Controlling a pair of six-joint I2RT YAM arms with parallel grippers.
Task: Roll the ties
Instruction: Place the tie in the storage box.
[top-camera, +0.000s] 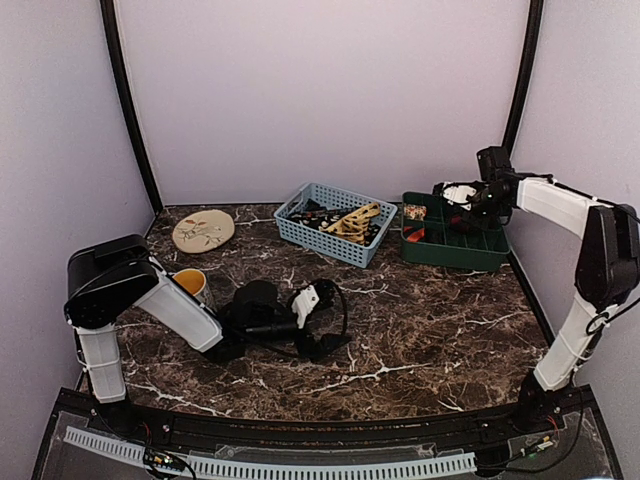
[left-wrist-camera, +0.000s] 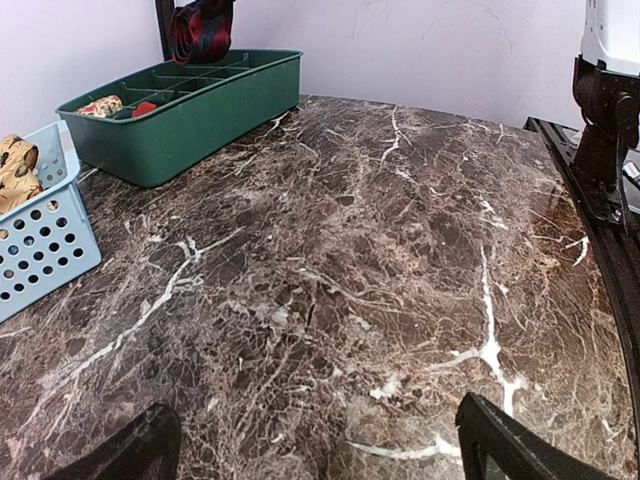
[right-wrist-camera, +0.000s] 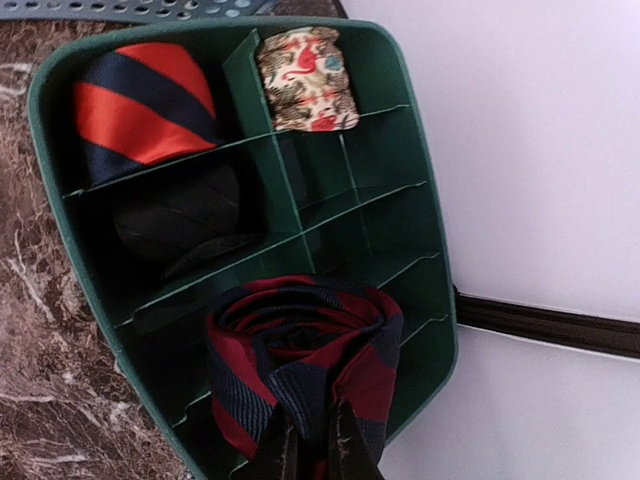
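well short of the green tray (top-camera: 450, 262), on bare marble (left-wrist-camera: 350, 250), the left gripper (left-wrist-camera: 320, 455) sits low with jaws spread wide, holding nothing. just left of the tray, loose ties (top-camera: 355, 218) wait in the blue basket (top-camera: 300, 233). over the tray the right gripper (right-wrist-camera: 315, 450) is clenched on the rolled red-striped tie (right-wrist-camera: 300, 340), seemingly above a compartment (right-wrist-camera: 392, 238), not yet seated; released there, the coil could spring open or straddle a divider (right-wrist-camera: 385, 196).

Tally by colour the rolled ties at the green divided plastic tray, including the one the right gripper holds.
Bright red and navy broad-striped fabric roll: 1
Cream patterned fabric roll: 1
Black fabric roll: 1
Dark red and navy striped fabric roll, held by the right gripper over the green divided plastic tray: 1
Total: 4
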